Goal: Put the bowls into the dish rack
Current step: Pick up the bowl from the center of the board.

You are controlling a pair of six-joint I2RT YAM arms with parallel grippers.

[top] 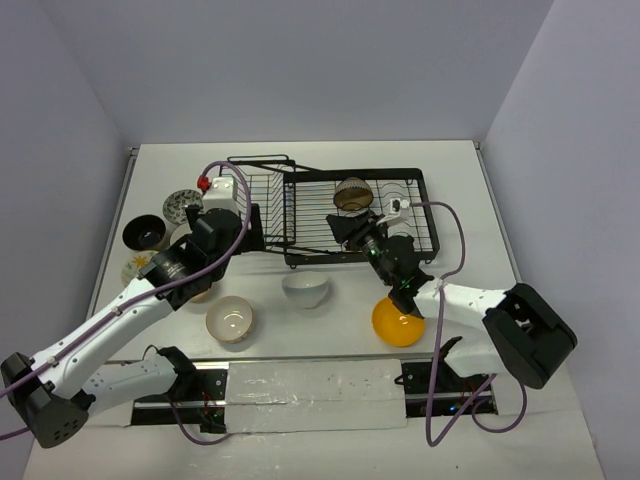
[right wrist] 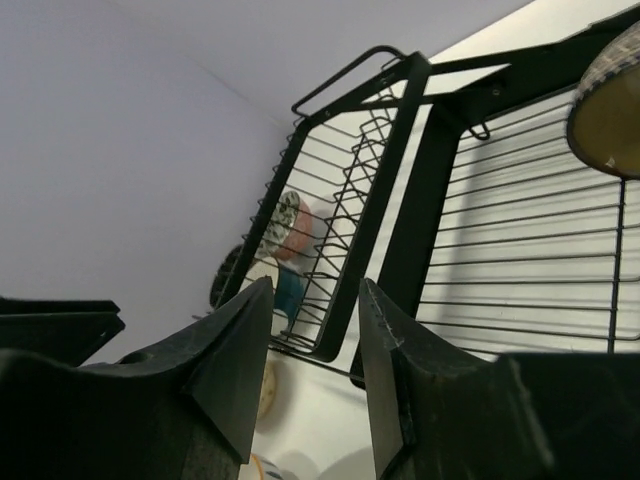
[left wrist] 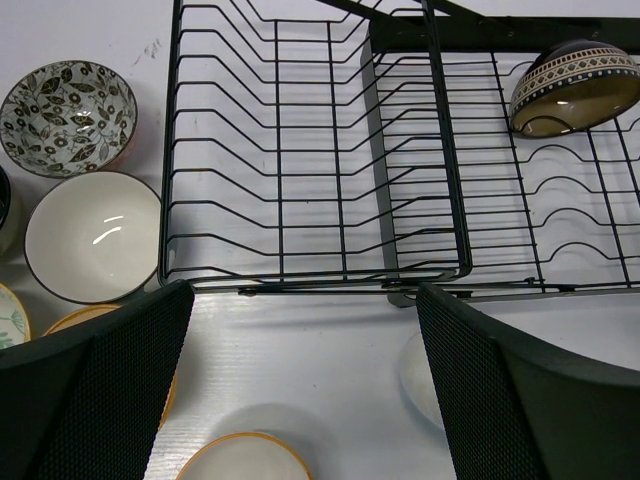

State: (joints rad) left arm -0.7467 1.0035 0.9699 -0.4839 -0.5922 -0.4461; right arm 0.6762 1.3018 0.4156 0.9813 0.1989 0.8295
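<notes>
While the left fingers (left wrist: 120, 390) gape wide before the dish rack (top: 400, 173), the right fingers (right wrist: 230, 350), half closed on nothing, hover at its near edge; one patterned bowl (top: 352, 193) leans inside, other bowls (top: 305, 290) sit on the table (top: 462, 200).

The dish rack (top: 310, 215) lies open from above save at 1 o'clock, where a brown patterned bowl (top: 352, 193) sits, while a white bowl (top: 305, 290) at 6 o'clock, an orange-yellow bowl (top: 398, 323) at 5 o'clock and a cluster of bowls (top: 148, 233) at 9 o'clock hem its sides.
</notes>
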